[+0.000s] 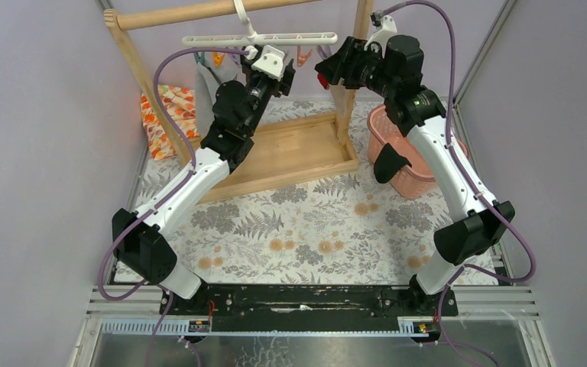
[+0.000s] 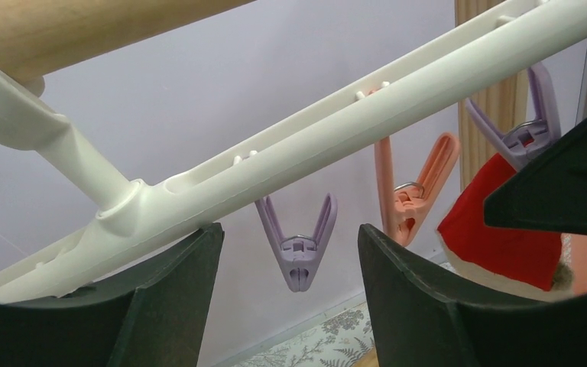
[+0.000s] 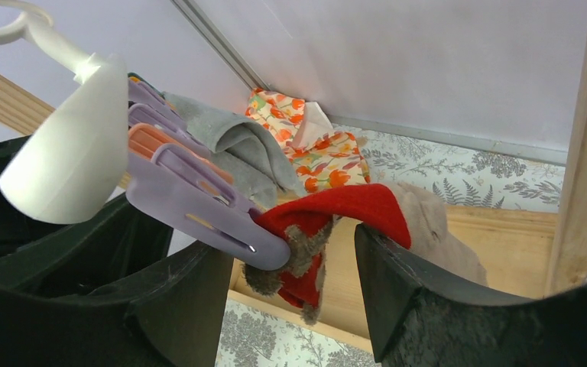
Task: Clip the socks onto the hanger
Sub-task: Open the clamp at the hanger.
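The white hanger (image 1: 260, 38) hangs from the wooden rail, with its bar (image 2: 313, 145) crossing the left wrist view. My left gripper (image 1: 275, 65) is open just under the bar, and a purple clip (image 2: 299, 245) hangs beyond the gap between its fingers. My right gripper (image 3: 294, 260) is open at the bar's right end. The beige sock (image 3: 428, 229) drapes over the right finger. Its red end (image 3: 336, 210) sits at the tip of another purple clip (image 3: 206, 206). A black sock (image 1: 391, 162) hangs over the basket's rim.
A pink basket (image 1: 420, 180) stands at the right. The wooden frame's base (image 1: 290, 153) lies under the hanger and its post (image 3: 581, 153) is close on my right. A flower-patterned cloth (image 1: 170, 118) lies at the back left. A grey cloth (image 3: 237, 145) hangs on the hanger.
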You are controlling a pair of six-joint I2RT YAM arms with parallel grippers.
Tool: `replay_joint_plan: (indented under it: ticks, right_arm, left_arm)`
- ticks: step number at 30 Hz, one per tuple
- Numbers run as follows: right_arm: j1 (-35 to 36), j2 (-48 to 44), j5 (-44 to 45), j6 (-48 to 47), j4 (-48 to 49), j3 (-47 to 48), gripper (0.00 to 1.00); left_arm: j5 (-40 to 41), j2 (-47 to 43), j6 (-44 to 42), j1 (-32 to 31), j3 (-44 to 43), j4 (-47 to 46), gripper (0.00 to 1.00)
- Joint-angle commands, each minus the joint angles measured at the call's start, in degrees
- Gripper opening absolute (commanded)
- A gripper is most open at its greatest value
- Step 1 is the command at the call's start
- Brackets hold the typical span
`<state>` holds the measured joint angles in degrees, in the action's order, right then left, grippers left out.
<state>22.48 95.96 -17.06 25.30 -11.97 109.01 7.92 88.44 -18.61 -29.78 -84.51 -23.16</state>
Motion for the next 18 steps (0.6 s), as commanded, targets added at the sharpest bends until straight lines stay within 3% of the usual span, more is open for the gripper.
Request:
replay_joint_plan:
  ticks: [1, 2, 5, 9, 11, 12, 18]
  right_arm:
    - [-0.36, -2.25, 0.04, -0.49, 3.30, -0.62, 0.66]
    - [-0.49, -2.27, -0.01, -0.45, 3.47, -0.76, 0.66]
    - [-0.51, -2.27, -0.27, 0.14, 4.06, -1.36, 0.65]
    - [-0.51, -2.27, -0.74, 0.66, 4.58, -2.08, 0.65]
    - [-0.51, -2.38, -0.84, 0.83, 4.78, -2.49, 0.65]
    - [-0.51, -2.56, -1.00, 1.03, 4.95, -2.91, 0.65]
    - [-0.50, -5.07, -1.62, 0.87, 5.11, -5.24, 0.66]
  left_arm:
    - [-0.93, -0.89, 0.60, 0.51, -2.30, -3.18, 0.70]
    - [-1.08, -1.06, 0.87, 0.55, -2.14, -3.27, 0.67]
    - [-1.98, -1.75, 1.95, 0.54, -2.13, -3.05, 0.41]
    - [-3.03, -1.95, 2.66, 0.60, -3.03, -1.69, 0.22]
    - [-3.12, -1.95, 3.78, 0.62, -3.89, -0.39, 0.04]
    - [-2.96, -1.87, 4.83, 0.60, -4.60, 0.82, 0.00]
    - [-4.19, -2.10, 14.66, 1.08, -9.58, 11.97, 0.00]
